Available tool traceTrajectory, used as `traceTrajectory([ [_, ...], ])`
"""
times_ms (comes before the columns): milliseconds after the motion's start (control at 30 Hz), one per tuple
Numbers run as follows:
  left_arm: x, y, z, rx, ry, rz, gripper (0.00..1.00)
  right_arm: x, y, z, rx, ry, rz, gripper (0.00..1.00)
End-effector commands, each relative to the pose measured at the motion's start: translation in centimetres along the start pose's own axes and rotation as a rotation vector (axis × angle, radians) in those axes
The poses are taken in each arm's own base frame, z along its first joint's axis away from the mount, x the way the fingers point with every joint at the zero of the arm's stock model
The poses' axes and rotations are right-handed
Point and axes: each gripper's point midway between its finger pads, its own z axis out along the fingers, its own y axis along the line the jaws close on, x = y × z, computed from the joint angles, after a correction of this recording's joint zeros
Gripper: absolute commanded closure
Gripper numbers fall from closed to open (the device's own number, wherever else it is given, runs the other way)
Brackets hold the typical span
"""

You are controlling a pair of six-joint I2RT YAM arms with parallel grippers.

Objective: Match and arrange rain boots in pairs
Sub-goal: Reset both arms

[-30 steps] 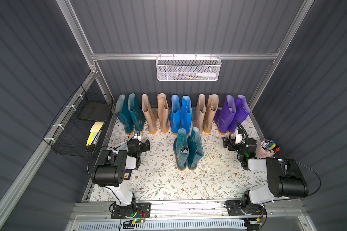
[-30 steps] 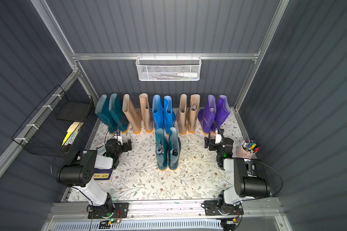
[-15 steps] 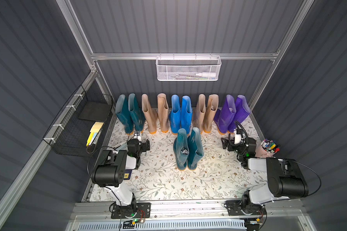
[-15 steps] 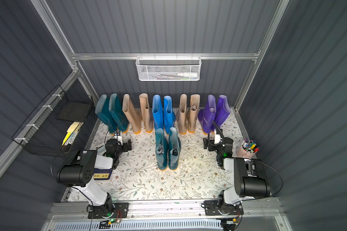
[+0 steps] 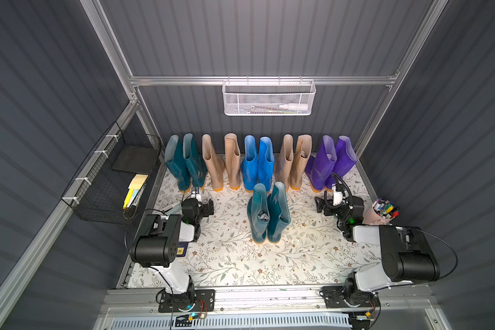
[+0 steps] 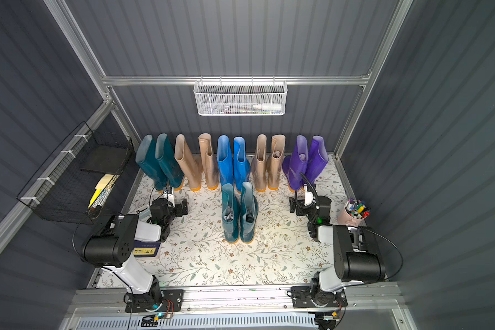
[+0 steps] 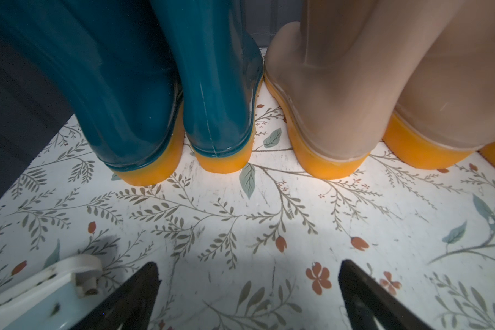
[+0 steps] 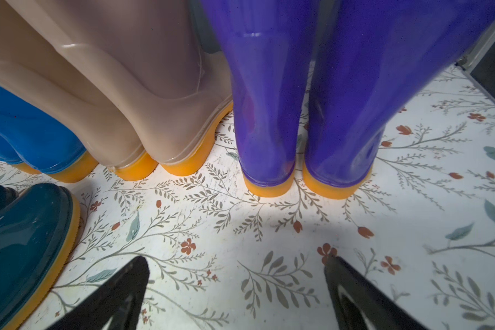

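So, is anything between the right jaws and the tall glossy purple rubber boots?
Nothing visible. Only bare floral-print floor lies between the open right jaws and the heels of the glossy purple rubber boots.

In both top views I see glossy, orange-soled rain boots (image 5: 265, 167) upright in a mid-frame row: left teal pair (image 5: 180, 165), left beige pair (image 5: 213, 168), blue pair (image 5: 250, 168), right beige pair (image 5: 297, 165), purple pair (image 5: 325, 165). The front teal pair (image 5: 277, 211) stands just below, at centre.
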Motion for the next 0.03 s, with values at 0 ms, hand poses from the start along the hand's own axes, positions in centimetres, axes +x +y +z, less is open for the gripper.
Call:
traceTrajectory([
  [0,-0.47,0.17,0.25,-0.002,-0.005,0.003,0.00,-0.63,-0.17,0.06,0.015,-0.005,-0.013,0.01],
])
